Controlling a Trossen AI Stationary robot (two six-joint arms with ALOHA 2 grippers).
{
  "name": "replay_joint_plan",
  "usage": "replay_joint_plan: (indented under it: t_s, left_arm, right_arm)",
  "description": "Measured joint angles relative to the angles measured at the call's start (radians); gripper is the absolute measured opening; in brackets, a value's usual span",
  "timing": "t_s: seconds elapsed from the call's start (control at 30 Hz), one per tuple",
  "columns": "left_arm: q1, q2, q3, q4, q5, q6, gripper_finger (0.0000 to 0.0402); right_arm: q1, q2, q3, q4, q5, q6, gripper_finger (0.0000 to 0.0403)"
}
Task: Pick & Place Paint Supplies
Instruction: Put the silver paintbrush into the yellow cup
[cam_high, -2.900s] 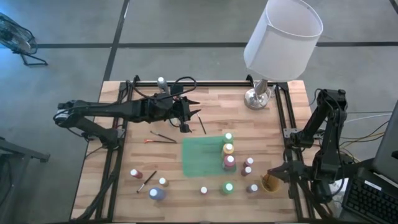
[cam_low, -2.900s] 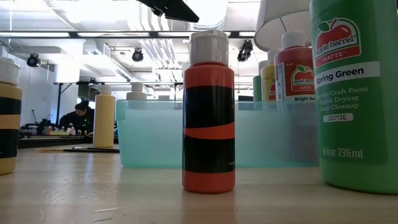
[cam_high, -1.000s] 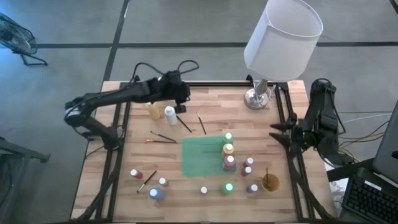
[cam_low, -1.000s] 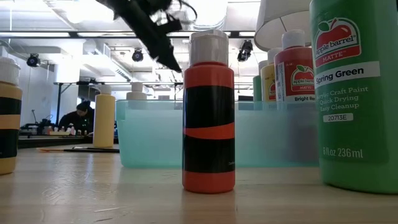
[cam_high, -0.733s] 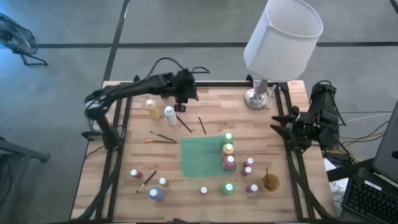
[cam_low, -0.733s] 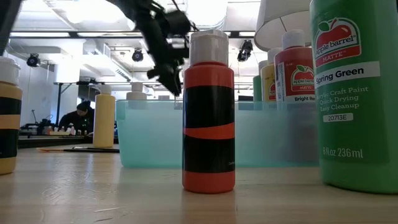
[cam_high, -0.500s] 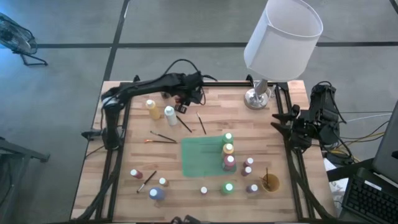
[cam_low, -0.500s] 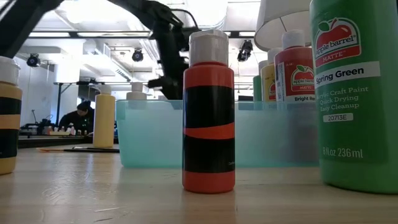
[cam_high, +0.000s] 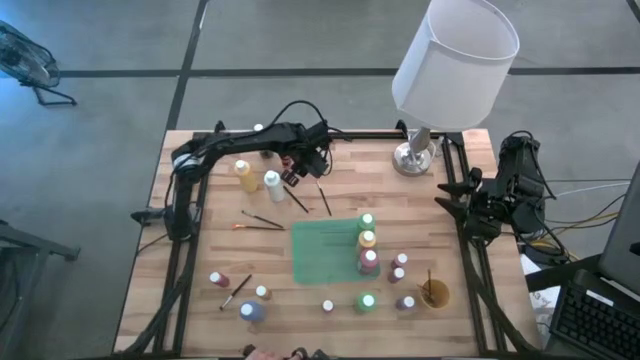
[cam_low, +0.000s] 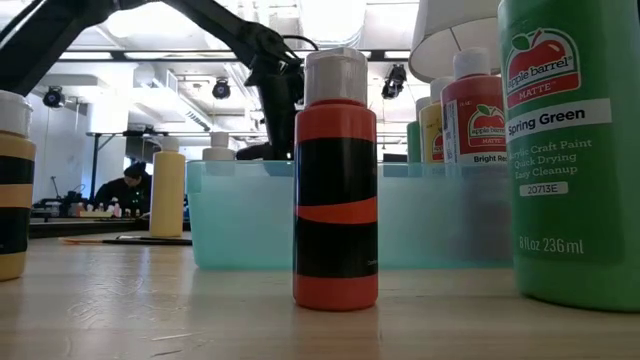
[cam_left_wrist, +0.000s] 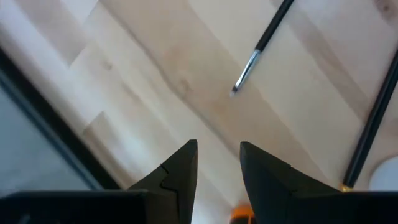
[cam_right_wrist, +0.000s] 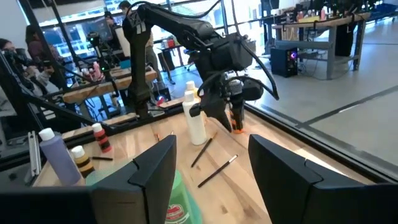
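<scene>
The left gripper (cam_high: 300, 176) hovers low over the far worktop (cam_high: 200, 260), jaws slightly parted and empty, beside a brush (cam_high: 324, 199). It should centre on the handle before closing. The right gripper (cam_high: 447, 207) waits open at the right edge, holding nothing.

Fifteen paint bottles (cam_high: 271, 181), six brushes (cam_high: 324, 198), one bin (cam_high: 325, 250), one cup (cam_high: 436, 295), one lamp (cam_high: 455, 60)
</scene>
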Motion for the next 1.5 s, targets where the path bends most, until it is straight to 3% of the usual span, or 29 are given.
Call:
replay_joint_plan:
  t_s: [0.37, 0.67, 1.27, 1.5]
  left_arm:
    - [0.000, 0.075, -0.009, 0.041, 0.055, 0.026, 0.0105]
    - [0.000, 0.132, -0.010, 0.084, 0.056, 0.032, 0.0103]
    - [0.002, 0.147, -0.010, 0.103, 0.106, 0.018, 0.0101]
    - [0.010, 0.147, -0.010, 0.100, 0.115, 0.001, 0.0079]
  right_arm:
    - [0.000, 0.000, -0.015, 0.000, -0.001, 0.003, 0.0217]
    - [0.000, -0.001, -0.019, 0.001, -0.001, 0.006, 0.0204]
    - [0.000, -0.001, -0.029, 0.002, -0.001, 0.006, 0.0216]
    - [0.000, -0.001, -0.029, 0.003, -0.001, 0.006, 0.0208]
